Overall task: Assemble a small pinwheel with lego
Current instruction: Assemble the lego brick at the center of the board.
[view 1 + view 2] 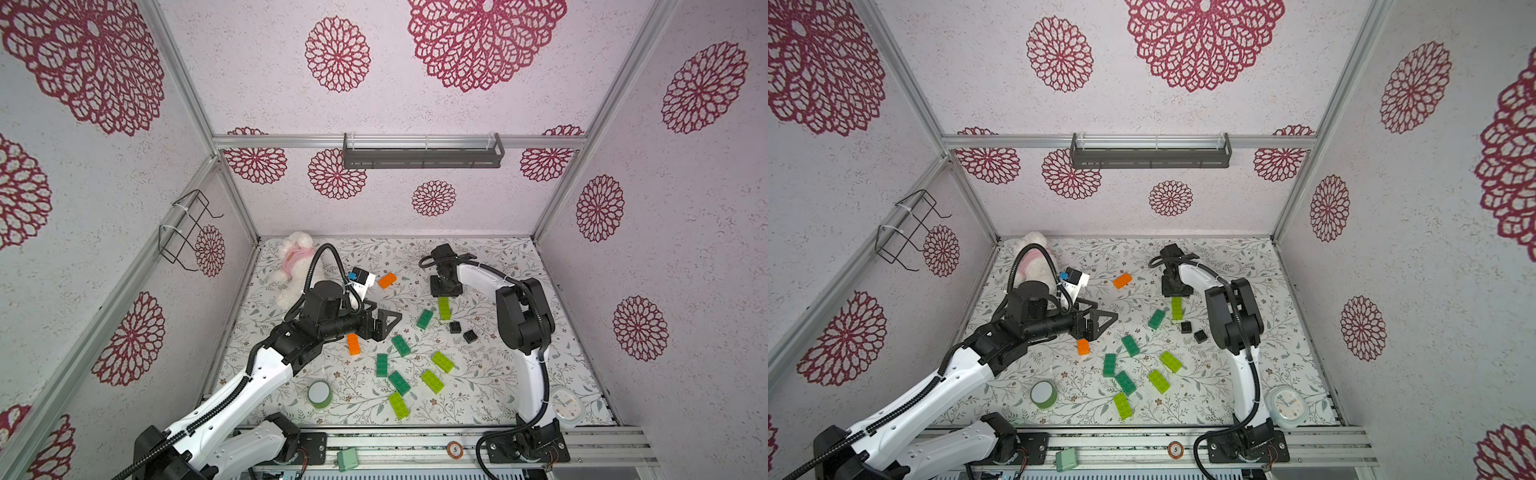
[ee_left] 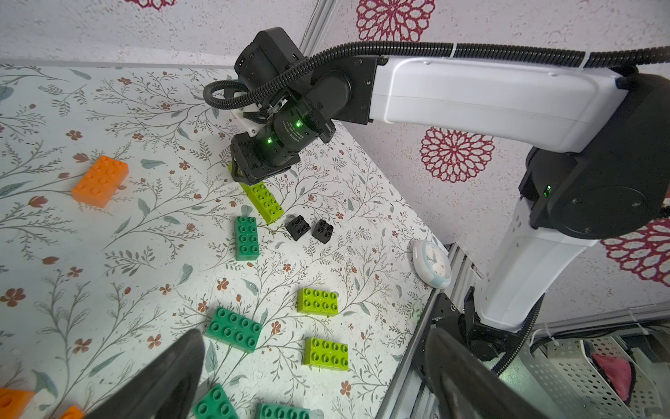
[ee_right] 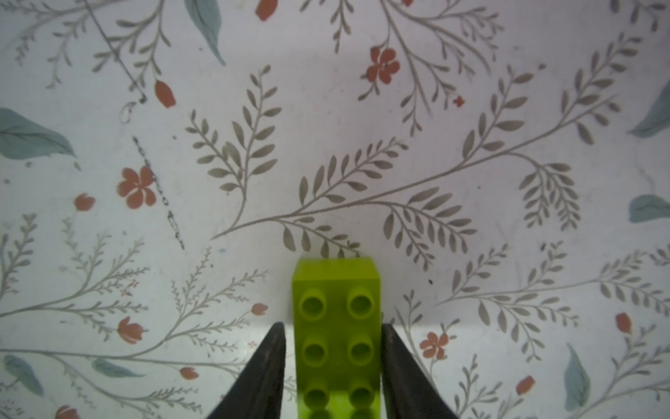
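Floral-printed tabletop point(image 1: 478, 395). Right gripper point(image 3: 333, 326) straddling oblong lime-green plastic lego brick point(image 2: 266, 201) just beyond two small black square bricks point(image 1: 462, 331); clamped or loose, cannot tell. Left gripper point(image 1: 384, 324) spread wide, empty. First pickup, seemingly; next: firm squeeze, straight lift.

In a top view we see the left gripper point(image 1: 1105, 309) hanging above the floral table point(image 1: 1258, 266) with its jaws spread wide, just beyond an orange brick point(image 1: 1083, 347). The right gripper point(image 1: 1177, 291) sits over the far end of a lime brick point(image 1: 1177, 309), and its body hides its jaws. Two black bricks point(image 1: 1186, 327) lie just beside that lime brick, with a dark green brick point(image 1: 1157, 319) on its other side. A tape roll point(image 1: 1043, 394) stands near the front edge.
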You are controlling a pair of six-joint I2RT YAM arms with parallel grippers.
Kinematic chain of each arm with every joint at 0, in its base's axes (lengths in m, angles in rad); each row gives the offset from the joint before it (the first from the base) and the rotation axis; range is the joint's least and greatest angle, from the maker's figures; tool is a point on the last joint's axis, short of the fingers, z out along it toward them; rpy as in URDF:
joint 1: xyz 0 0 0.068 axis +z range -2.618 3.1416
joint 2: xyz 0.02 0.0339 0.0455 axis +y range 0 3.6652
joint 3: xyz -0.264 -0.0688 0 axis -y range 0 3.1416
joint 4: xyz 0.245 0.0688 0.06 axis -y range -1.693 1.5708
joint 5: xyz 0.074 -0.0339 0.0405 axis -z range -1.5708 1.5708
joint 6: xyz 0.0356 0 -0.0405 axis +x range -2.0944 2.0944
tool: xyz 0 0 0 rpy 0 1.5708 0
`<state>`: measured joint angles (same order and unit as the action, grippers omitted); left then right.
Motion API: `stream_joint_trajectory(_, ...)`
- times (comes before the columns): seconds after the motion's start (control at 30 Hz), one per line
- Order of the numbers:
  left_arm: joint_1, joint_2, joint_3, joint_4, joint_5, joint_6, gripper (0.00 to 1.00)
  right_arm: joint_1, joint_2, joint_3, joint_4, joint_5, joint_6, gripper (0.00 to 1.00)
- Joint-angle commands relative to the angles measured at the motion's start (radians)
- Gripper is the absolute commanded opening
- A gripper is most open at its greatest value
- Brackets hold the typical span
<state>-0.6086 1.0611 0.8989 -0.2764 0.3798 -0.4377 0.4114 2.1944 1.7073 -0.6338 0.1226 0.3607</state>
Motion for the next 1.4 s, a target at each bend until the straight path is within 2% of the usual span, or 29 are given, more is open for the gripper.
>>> stream_joint_trajectory(0.0,-0.002,-0.013,0.029,-0.014,-0.001,0.016,0.97,0.005,-0.062,0.000,-0.014,-0.016,0.024,0.44)
stream_joint_trajectory(0.27,-0.002,-0.019,0.028,-0.014,-0.001,0.016,0.97,0.005,-0.065,-0.004,-0.012,-0.017,0.025,0.44)
stream_joint_trajectory(0.5,-0.004,-0.024,0.026,-0.015,-0.005,0.016,0.97,0.003,-0.087,-0.014,-0.011,0.070,0.040,0.45)
stream_joint_trajectory(0.7,-0.004,-0.042,0.023,-0.022,-0.060,0.019,0.97,0.023,-0.213,-0.053,0.002,0.085,0.065,0.49)
stream_joint_trajectory(0.8,-0.009,-0.072,0.011,-0.024,-0.101,0.027,0.97,0.092,-0.329,-0.125,0.006,0.084,0.096,0.58)
stream_joint_trajectory(0.87,-0.017,-0.092,0.006,-0.025,-0.117,0.035,0.97,0.145,-0.394,-0.173,-0.018,0.110,0.165,0.60)
stream_joint_trajectory(1.03,-0.053,-0.118,0.000,-0.036,-0.174,0.062,0.97,0.252,-0.512,-0.366,0.073,0.060,0.388,0.62)
stream_joint_trajectory(1.17,-0.074,-0.117,0.010,-0.050,-0.171,0.064,0.97,0.334,-0.485,-0.406,0.103,0.095,0.527,0.63)
stream_joint_trajectory(1.37,-0.117,-0.143,0.020,-0.078,-0.202,0.086,0.97,0.346,-0.417,-0.445,0.106,0.125,0.632,0.64)
